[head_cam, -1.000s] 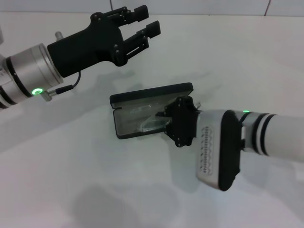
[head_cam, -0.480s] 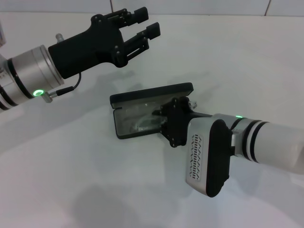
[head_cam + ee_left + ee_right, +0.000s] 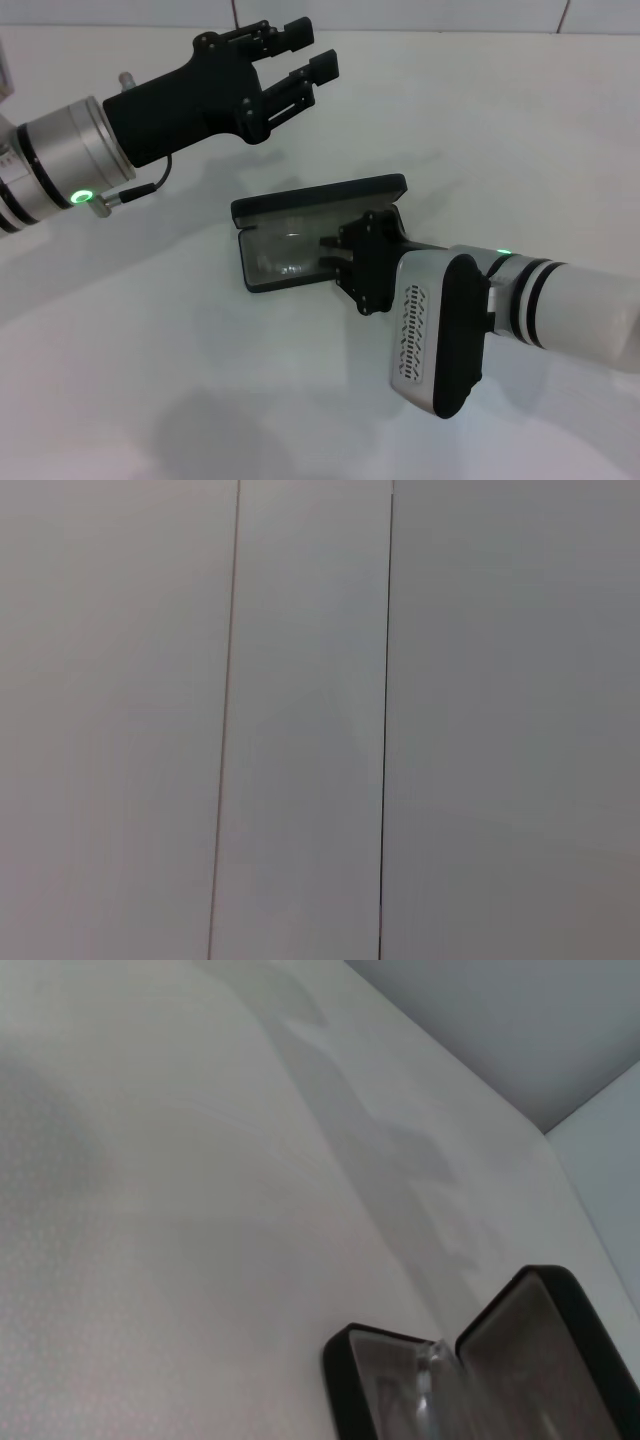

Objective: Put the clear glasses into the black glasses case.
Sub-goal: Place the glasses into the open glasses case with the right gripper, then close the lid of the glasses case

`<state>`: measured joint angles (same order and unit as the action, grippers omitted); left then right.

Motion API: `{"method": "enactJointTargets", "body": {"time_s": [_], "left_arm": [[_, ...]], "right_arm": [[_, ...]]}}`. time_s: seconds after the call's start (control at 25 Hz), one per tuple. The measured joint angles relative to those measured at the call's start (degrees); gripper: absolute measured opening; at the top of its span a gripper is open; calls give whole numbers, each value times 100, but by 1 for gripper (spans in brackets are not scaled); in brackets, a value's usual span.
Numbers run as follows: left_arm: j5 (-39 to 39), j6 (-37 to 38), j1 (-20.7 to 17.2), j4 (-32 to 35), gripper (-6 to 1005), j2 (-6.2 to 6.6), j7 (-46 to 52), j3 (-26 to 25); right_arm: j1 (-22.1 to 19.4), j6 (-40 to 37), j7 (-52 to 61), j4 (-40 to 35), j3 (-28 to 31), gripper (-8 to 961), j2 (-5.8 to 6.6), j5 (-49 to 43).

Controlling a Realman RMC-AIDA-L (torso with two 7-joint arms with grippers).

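Two arms show over the white table (image 3: 150, 380). At the top, just left of centre, the left gripper (image 3: 300, 50) hangs raised with fingers spread, holding nothing. At centre the black glasses case (image 3: 262, 208) lies open, the clear glasses (image 3: 285, 255) inside. Right gripper (image 3: 338, 255) reaches into the case; its grip cannot be told.

A plain white bench (image 3: 150, 380) fills the scene, running back to a pale tiled wall at the far edge. One thing lies directly on it: a black glasses case (image 3: 300, 225), open, a little right of the middle. Its tray sits flat on the bench with the grey lining facing up, and the lid stands raised along the far side. Clear glasses (image 3: 290, 262) rest inside the tray. Soft shadows fall across the bench around and to the left of the case.
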<state>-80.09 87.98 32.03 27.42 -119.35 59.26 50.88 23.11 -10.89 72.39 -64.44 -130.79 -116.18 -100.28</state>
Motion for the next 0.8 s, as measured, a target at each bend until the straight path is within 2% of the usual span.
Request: {"method": "enactJointTargets", "body": {"time_s": [0.16, 0.32, 0.44, 0.52, 0.64, 0.8], "left_arm": [[0, 0, -10, 0, 468, 0, 12, 1], [0, 1, -47, 0, 468, 0, 14, 1], [0, 1, -90, 6, 469, 0, 15, 1], [-27, -2, -119, 20, 469, 8, 20, 1], [-129, -138, -85, 26, 469, 28, 167, 1], [-514, -722, 148, 36, 470, 10, 533, 0]], "right_arm": [[-22, -39, 26, -23, -1, 152, 0, 0], [-180, -243, 51, -214, 107, 217, 31, -7], [-436, -1192, 52, -544, 635, 266, 69, -41], [-621, -2356, 57, -762, 1326, 298, 68, -16], [-757, -4492, 70, -863, 2772, 354, 68, 301], [-547, -6817, 57, -102, 4814, 444, 77, 679]]}}
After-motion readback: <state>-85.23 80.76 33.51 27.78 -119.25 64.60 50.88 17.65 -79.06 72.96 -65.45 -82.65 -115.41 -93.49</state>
